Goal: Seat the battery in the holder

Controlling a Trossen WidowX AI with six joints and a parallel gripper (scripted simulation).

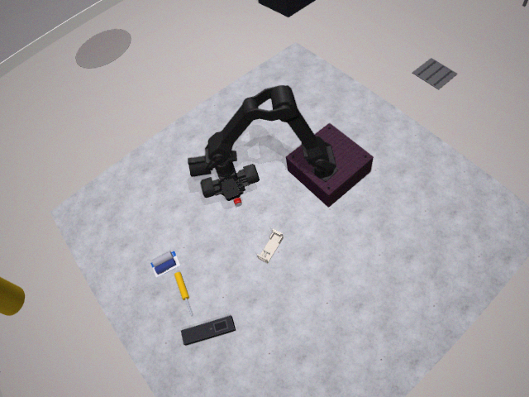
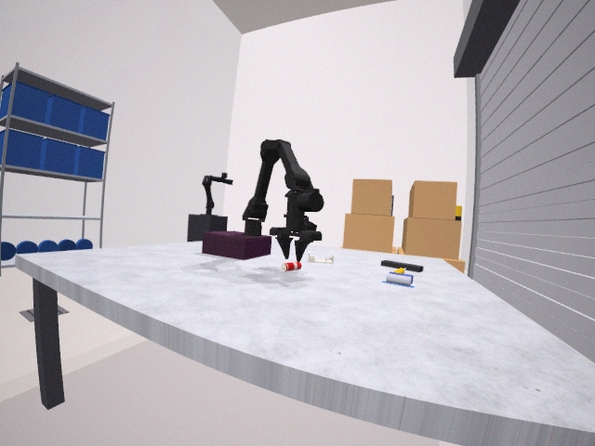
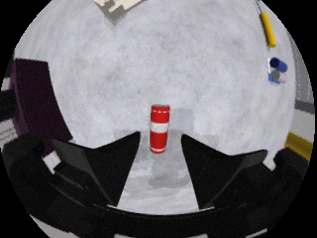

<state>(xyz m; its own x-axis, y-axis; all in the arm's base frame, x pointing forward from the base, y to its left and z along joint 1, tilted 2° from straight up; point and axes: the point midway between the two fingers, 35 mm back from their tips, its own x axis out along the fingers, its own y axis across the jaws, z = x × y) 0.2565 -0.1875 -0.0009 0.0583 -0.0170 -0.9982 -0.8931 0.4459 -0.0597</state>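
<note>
- My jaws [image 1: 234, 197] [image 2: 293, 260] stand about half open, holding nothing, above the battery [image 1: 237, 201] [image 2: 291, 266] [image 3: 158, 129].
- It lies flat on the surface [image 1: 324, 273] [image 2: 307, 326] [image 3: 208, 64].
- From it, the empty holder [image 1: 269, 246] [image 2: 321, 261] [image 3: 115, 11] sits toward five o'clock in the top view.

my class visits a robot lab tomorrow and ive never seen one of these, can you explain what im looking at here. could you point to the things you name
The black machine is one jointed arm on a dark purple block [image 1: 341, 147] [image 2: 235, 244] [image 3: 37, 101]. Its hand is a two-fingered gripper [image 2: 293, 259] [image 3: 160, 137].

The top picture looks down on the table, the exterior one looks across it from the side, and the wrist one looks out past the fingers.

On the tabletop lie a red and white battery [image 1: 237, 201] [image 2: 291, 266] [image 3: 159, 128], a cream holder [image 1: 270, 246] [image 2: 321, 260] [image 3: 119, 10], a yellow-handled screwdriver [image 1: 181, 285] [image 2: 399, 270] [image 3: 267, 30], a long black box [image 1: 208, 330] [image 2: 402, 266], and a small blue-and-silver item I can't name [image 1: 164, 262] [image 2: 399, 278] [image 3: 277, 69].

Nothing is held: the gripper is open above the battery, which should end up in the holder.
</note>
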